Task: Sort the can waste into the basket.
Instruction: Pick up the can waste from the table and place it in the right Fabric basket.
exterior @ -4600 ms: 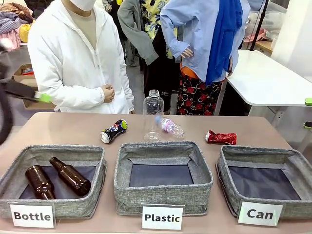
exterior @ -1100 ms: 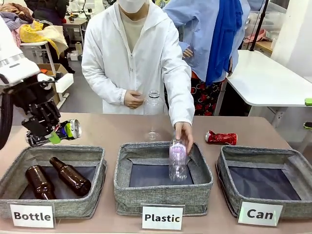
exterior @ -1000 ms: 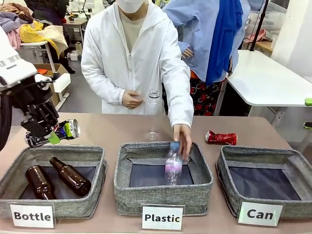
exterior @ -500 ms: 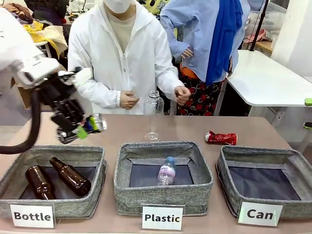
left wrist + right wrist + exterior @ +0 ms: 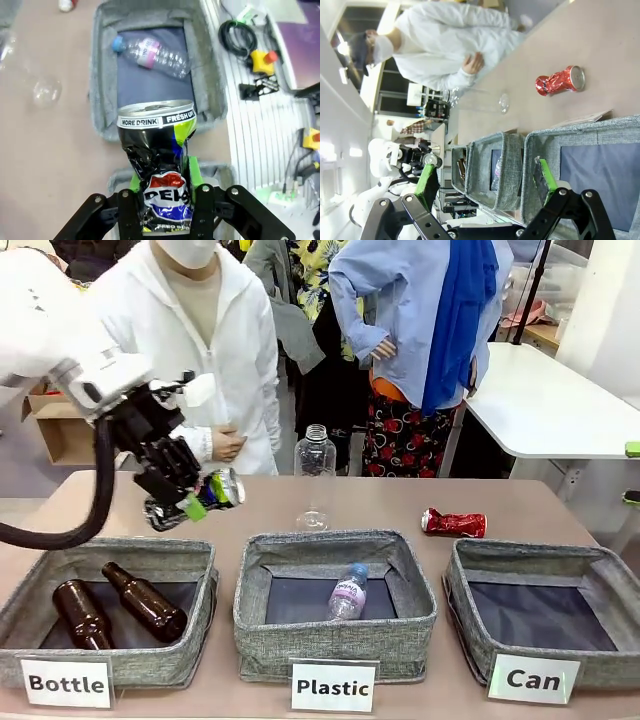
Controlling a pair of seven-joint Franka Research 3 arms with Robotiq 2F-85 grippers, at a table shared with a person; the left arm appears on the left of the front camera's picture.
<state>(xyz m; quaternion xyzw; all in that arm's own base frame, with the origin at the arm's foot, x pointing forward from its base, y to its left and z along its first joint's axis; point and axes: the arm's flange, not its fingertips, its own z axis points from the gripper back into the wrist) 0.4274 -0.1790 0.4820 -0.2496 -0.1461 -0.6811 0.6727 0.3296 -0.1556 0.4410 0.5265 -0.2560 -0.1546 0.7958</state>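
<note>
The right end effector, fingers spread, hangs over the grey basket; a crushed red can lies on the bench beyond.

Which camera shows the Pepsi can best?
Left wrist view: the Pepsi can is close, crumpled, print readable. Front view shows it small and side-on above the table; right wrist view, a distant glint.

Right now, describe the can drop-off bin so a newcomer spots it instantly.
Three grey fabric bins line the table's near edge. The basket is the one at the robot's right end. Its white label reads "Can", unlike the "Plastic" bin and "Bottle" bin.
</note>
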